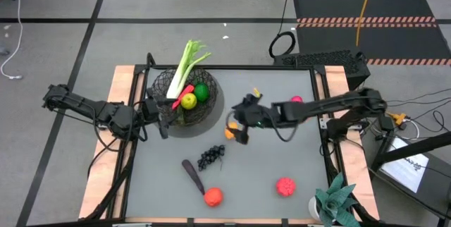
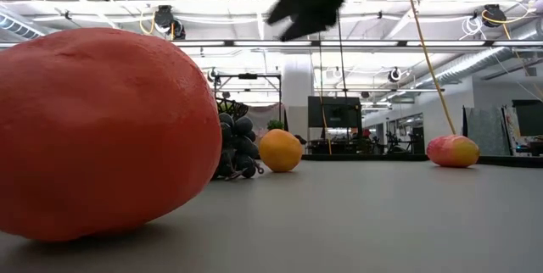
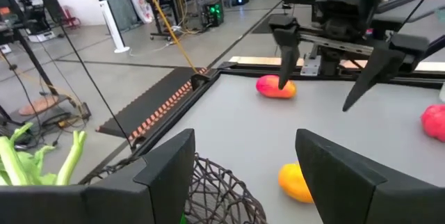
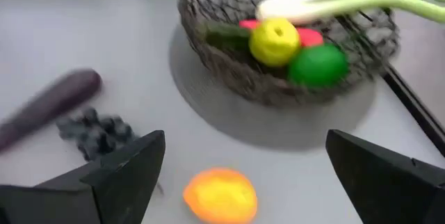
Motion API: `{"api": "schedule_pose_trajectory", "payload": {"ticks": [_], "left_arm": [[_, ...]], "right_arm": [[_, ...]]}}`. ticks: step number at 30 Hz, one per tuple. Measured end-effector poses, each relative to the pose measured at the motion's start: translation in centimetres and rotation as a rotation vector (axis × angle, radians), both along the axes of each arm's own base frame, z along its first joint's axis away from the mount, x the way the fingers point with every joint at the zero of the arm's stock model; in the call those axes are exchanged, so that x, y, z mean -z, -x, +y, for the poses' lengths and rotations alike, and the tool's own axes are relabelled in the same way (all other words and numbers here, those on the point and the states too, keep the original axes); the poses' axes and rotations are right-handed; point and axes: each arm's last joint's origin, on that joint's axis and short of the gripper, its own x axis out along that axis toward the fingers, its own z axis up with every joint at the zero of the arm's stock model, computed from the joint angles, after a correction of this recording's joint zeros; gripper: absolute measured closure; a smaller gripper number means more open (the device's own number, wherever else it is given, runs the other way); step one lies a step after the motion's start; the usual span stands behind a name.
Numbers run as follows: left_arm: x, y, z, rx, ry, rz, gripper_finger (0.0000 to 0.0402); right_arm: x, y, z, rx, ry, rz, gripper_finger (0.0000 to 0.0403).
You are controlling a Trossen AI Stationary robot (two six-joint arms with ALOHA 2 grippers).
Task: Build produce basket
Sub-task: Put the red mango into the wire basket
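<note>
The basket (image 1: 184, 99) sits at the table's far left, already holding a leek (image 1: 184, 68), yellow apple (image 1: 189, 101) and lime (image 1: 201, 91), with the left gripper (image 1: 163, 118) spread empty beside its rim, apparently waiting. The right gripper (image 1: 242, 132) moves with fingers spread wide well above the orange (image 1: 230, 131), which lies right of the basket, not lined up to grasp it. Open grey table surrounds the orange, with the grapes (image 1: 211, 157) and eggplant (image 1: 192, 175) nearer the front, so the short path to the basket looks clear.
</note>
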Motion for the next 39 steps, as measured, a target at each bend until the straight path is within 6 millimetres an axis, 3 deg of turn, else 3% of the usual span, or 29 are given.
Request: {"api": "schedule_pose_trajectory", "payload": {"ticks": [9, 16, 21, 27, 39], "left_arm": [[0.9, -2.3, -0.3, -0.019, -0.039, 0.042, 0.0153], [1.8, -4.9, 0.0, -0.002, -0.073, 0.071, 0.0153], [2.6, -5.8, 0.9, -0.007, -0.064, 0.109, 0.0153], [3.4, -6.4, 1.6, -0.024, -0.063, 0.162, 0.0153], [3.6, -6.6, 1.9, -0.042, -0.061, 0.175, 0.0153]], "right_arm": [[4.1, 7.7, -0.5, 0.169, 0.051, 0.017, 0.0012], [6.3, 11.7, -2.2, 0.235, 0.026, -0.033, 0.0012], [7.2, 13.5, -3.3, 0.309, -0.005, -0.052, 0.0012], [8.4, 14.8, -5.0, 0.536, -0.112, -0.086, 0.0012], [10.2, 16.7, -6.5, 0.718, -0.232, 0.088, 0.0012]]}}
